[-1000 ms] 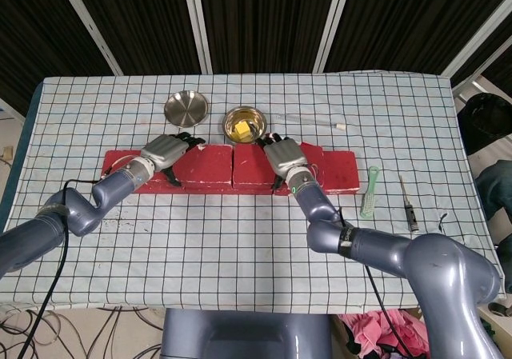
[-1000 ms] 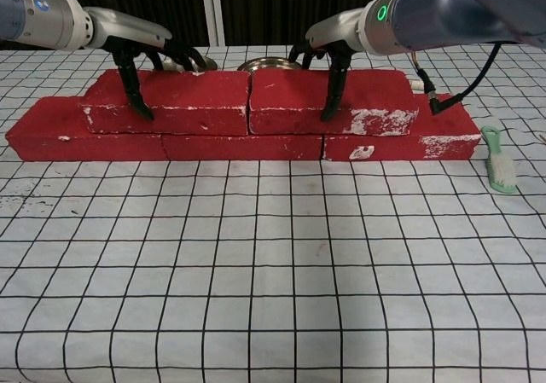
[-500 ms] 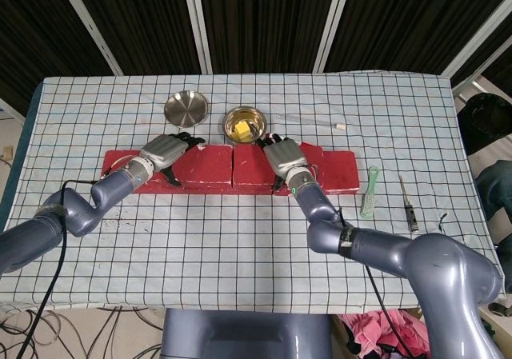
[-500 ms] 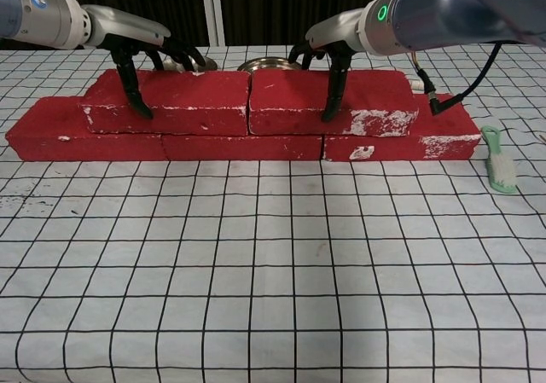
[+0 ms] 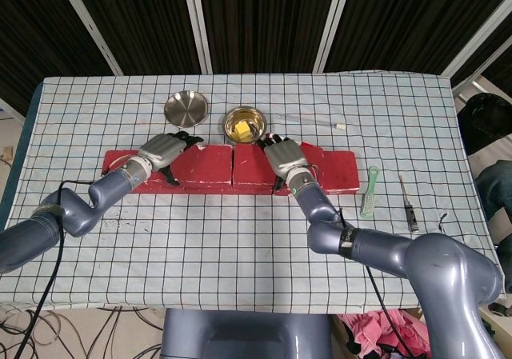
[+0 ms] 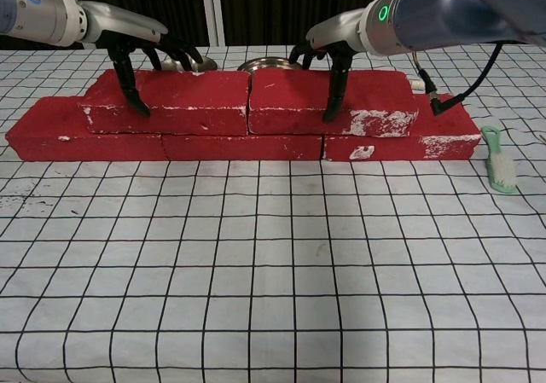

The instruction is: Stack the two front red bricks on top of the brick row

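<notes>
Two red bricks lie end to end on top of a row of three red bricks (image 6: pixel 243 147) (image 5: pixel 342 172). The upper left brick (image 6: pixel 196 101) (image 5: pixel 206 167) has my left hand (image 6: pixel 141 46) (image 5: pixel 164 149) arched over its left part. That hand's thumb hangs in front of the brick's face, its other fingers are raised behind the top edge, and its hold looks loose. My right hand (image 6: pixel 337 37) (image 5: pixel 282 157) grips the upper right brick (image 6: pixel 380 101) (image 5: pixel 250 165), thumb down the front face and fingers over the back.
Behind the bricks stand an empty steel bowl (image 5: pixel 186 107) and a bowl holding something yellow (image 5: pixel 244 123). A green brush (image 6: pixel 499 168) (image 5: pixel 370 191) and a thin tool (image 5: pixel 408 203) lie right of the row. A black cable (image 6: pixel 444 101) droops over the right end.
My left hand has barely moved on the upper left brick, which stayed still. The right hand and both upper bricks have not moved.
</notes>
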Robot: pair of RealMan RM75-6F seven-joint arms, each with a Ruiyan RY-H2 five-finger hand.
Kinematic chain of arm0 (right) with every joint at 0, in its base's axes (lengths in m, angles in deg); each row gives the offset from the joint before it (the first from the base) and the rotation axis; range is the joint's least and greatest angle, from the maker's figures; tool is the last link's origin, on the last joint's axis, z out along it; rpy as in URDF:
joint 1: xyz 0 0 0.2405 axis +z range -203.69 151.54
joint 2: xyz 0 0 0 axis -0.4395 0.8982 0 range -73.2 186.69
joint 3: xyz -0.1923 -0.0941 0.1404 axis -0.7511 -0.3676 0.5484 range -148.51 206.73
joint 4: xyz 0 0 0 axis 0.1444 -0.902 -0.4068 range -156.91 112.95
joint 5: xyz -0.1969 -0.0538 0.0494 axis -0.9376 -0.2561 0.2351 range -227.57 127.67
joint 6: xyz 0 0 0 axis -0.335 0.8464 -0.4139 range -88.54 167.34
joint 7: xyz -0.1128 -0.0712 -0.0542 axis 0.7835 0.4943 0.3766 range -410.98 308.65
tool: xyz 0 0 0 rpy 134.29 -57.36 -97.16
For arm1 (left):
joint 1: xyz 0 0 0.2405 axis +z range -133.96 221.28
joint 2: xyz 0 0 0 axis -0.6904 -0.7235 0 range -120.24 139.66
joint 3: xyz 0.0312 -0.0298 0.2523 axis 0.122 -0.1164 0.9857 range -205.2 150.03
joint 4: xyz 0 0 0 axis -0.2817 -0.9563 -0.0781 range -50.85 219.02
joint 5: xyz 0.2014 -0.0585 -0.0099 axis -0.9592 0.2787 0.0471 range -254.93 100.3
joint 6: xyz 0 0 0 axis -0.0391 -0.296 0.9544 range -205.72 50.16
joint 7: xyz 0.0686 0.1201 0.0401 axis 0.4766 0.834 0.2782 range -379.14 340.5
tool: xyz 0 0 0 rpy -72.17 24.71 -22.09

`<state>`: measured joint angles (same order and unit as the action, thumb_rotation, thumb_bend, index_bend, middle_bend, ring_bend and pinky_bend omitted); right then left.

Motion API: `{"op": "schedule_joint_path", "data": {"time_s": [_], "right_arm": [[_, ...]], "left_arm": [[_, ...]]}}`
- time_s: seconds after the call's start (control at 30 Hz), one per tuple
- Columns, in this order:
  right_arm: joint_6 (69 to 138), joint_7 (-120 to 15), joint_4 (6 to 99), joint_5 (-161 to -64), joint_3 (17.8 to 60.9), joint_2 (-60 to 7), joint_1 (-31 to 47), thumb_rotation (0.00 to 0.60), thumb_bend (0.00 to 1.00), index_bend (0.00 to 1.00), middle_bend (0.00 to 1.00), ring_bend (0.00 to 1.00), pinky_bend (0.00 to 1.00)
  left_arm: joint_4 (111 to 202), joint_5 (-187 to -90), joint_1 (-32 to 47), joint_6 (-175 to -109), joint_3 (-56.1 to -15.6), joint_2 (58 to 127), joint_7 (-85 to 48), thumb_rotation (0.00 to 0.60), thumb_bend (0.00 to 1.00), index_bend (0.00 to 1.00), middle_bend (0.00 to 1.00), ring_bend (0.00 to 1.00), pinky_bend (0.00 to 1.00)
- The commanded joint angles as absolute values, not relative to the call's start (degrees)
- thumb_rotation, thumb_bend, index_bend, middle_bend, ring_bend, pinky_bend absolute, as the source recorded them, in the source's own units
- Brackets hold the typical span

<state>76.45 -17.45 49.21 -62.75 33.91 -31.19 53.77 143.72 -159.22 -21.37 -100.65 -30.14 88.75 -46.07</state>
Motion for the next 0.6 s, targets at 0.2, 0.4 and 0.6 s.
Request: {"op": "schedule_joint_path", "data": {"time_s": [0.2,0.4,0.6], "right_arm": [[76.1,-17.6,49.0,-62.7,33.8,-31.3,53.8,0.6,0.0,0.0,0.06,0.0,0.15],[76.2,-17.7,49.0,-63.0,33.8,-31.3,53.8,0.6,0.0,0.0,0.06,0.0,0.15],[76.4,-18.1,49.4,-63.7,34.0,-31.2,53.6,0.6,0.0,0.0,0.06,0.0,0.15]], "left_arm": [[143.7,-158.7,-21.2,-100.3,-30.4,88.8,-45.4,0.6,0.0,0.04,0.1,0.0,0.14],[143.7,-158.4,-21.1,-100.3,-30.7,88.6,-45.0,0.6,0.0,0.04,0.1,0.0,0.14],[144.0,-158.2,-20.9,-100.2,-30.8,88.3,-44.5,0.6,0.0,0.04,0.1,0.0,0.14]]}}
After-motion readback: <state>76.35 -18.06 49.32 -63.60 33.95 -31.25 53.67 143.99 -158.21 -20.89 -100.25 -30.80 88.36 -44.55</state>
